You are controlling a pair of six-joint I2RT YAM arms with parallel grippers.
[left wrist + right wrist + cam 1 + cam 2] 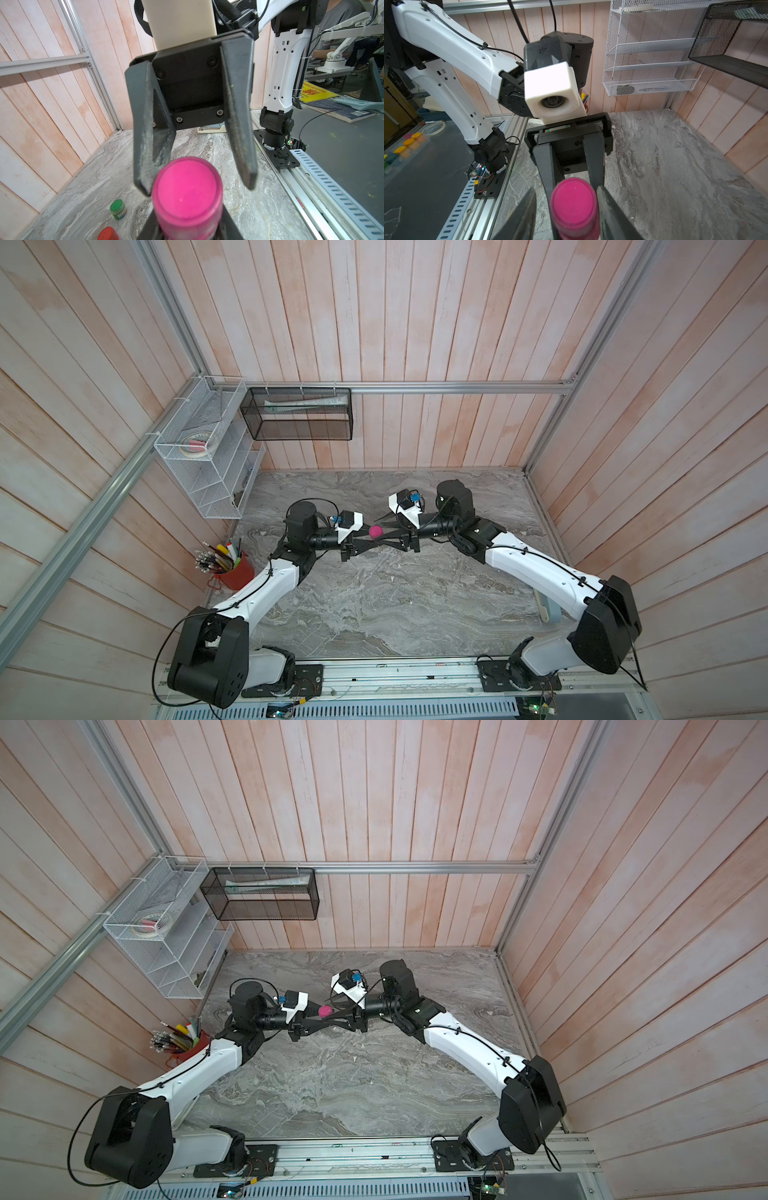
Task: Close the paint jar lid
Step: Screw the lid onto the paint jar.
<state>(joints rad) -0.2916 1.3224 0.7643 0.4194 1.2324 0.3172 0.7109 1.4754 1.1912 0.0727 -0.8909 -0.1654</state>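
Observation:
The paint jar (376,531) (325,1011) is pink and is held above the marble table (374,614), between the two arms. My left gripper (188,226) (372,540) is shut on its body from the left. The pink lid (187,191) (573,199) sits on top of the jar, facing both wrist cameras. My right gripper (566,190) (384,531) straddles the lid with its jaws apart. One finger (608,207) lies against the lid's side. The other finger (527,209) stands off it with a gap showing.
A green jar (118,208) and a red jar (108,233) stand on the table under the right arm. A red cup of brushes (232,568) sits at the left edge. A white wire rack (203,448) and a black mesh basket (299,414) hang on the walls.

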